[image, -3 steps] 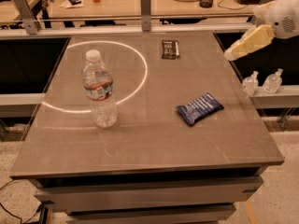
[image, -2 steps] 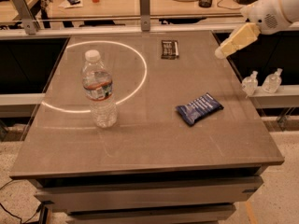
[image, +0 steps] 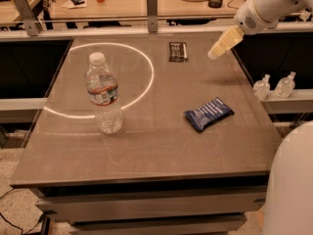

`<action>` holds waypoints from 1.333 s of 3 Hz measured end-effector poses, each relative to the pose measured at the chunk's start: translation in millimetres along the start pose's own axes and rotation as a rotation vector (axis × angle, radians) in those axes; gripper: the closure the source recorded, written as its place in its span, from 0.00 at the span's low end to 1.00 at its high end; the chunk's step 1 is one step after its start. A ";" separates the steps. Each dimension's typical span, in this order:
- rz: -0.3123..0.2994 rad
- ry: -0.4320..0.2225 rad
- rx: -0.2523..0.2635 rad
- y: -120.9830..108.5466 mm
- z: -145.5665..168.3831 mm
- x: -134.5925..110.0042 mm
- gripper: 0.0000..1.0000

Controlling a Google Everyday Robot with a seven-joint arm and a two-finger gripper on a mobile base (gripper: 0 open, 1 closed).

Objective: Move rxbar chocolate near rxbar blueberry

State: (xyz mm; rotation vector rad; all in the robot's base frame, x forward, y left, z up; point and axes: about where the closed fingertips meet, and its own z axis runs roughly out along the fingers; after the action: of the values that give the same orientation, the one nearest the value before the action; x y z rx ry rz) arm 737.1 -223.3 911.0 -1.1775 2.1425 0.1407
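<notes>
The rxbar chocolate [image: 178, 51], a small flat black wrapper with white lettering, lies at the far middle of the table. The rxbar blueberry [image: 209, 113], a dark-blue puffy wrapper, lies right of centre, nearer the front. My gripper [image: 213, 54] hangs in the air at the far right of the table, to the right of the black bar and a little above the tabletop. It holds nothing.
A clear water bottle [image: 103, 95] stands upright left of centre. A bright ring of light [image: 146, 87] marks the tabletop's left half. Two small bottles [image: 274, 86] stand on a ledge to the right. The table's far rail [image: 151, 4] runs behind.
My arm has swung left and inward from the right edge, bringing the gripper closer to the black bar. The bars and the bottle have not moved.
</notes>
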 end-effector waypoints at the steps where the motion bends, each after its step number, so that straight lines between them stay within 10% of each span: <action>1: 0.021 0.037 0.039 -3.8 23.8 0.1 0.00; 2: 0.050 0.028 0.059 -5.3 49.5 -5.0 0.00; 4: 0.063 -0.085 -0.126 8.2 93.4 -18.5 0.00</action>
State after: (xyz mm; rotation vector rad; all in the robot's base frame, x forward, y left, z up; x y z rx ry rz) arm 785.0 -168.4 849.1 -1.1535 2.1223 0.3520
